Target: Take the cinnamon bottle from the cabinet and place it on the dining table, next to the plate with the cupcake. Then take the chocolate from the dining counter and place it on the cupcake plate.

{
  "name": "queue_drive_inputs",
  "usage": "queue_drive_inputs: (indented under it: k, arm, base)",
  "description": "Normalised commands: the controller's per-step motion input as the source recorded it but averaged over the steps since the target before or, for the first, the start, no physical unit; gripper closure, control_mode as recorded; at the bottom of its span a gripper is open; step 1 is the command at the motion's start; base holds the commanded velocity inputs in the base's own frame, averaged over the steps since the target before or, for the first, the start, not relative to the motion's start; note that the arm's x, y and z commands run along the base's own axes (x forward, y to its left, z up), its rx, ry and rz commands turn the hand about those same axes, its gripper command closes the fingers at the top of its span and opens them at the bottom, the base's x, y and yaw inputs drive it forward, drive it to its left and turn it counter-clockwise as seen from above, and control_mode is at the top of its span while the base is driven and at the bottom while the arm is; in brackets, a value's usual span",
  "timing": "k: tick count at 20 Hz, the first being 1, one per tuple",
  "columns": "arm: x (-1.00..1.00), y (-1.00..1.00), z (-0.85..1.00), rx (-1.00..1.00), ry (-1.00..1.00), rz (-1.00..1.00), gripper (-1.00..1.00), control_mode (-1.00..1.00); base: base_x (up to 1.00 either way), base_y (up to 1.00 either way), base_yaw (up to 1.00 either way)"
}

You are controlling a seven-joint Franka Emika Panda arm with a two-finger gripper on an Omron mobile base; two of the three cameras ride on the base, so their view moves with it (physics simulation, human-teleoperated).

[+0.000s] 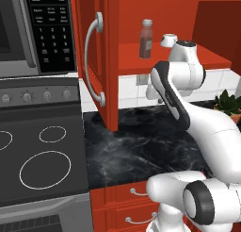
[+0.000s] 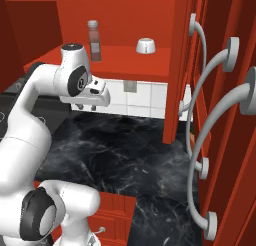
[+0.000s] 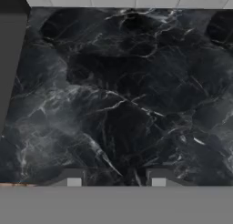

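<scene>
In the left base view the cabinet [image 1: 155, 56] stands with its door [image 1: 96, 56] swung wide, the long curved handle [image 1: 92, 59] facing the camera. On its red shelf the bottle [image 1: 146, 39] stands upright, grey cap on top and reddish-brown contents below, with a small white cup [image 1: 169, 40] upside down just to its right, apart from it. The arm rises from the lower right and bends up so that its wrist sits in front of the shelf edge, right of and below the bottle, not touching it. Below lies a black marble counter [image 1: 136, 148], with a stove [image 1: 40, 155] to the left, a microwave [image 1: 35, 28] above that, and a green plant [image 1: 228, 103] at the far right. In the right base view the bottle [image 2: 94, 40] stands near the left of the shelf and the cup [image 2: 145, 46] is well to its right; the hand hangs under the shelf front, pointing down over the counter [image 2: 125, 150], with the gripper [image 2: 86, 107] below it, its short tips set apart. Open doors with curved handles [image 2: 197, 155] crowd the right side. In the hand view the gripper [image 3: 116, 177] shows two grey fingertips [image 3: 73, 177] at the bottom, standing well apart with nothing between them, over veined counter [image 3: 123, 91], white tile along the top edge.
</scene>
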Motion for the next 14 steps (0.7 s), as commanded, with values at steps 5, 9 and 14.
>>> queue_drive_inputs:
  k: [5,9,14]
  arm:
    - [-0.20,0.00,0.00,0.00,-0.18,0.01,-1.00,-1.00]
    - [-0.30,0.00,0.16,0.00,-0.59,0.03,-1.00,-1.00]
    - [-0.05,0.01,0.42,0.00,-0.63,0.08,-1.00,-1.00]
  base:
    - [0.00,0.00,0.00]
    - [0.00,0.00,0.00]
    - [0.00,0.00,0.00]
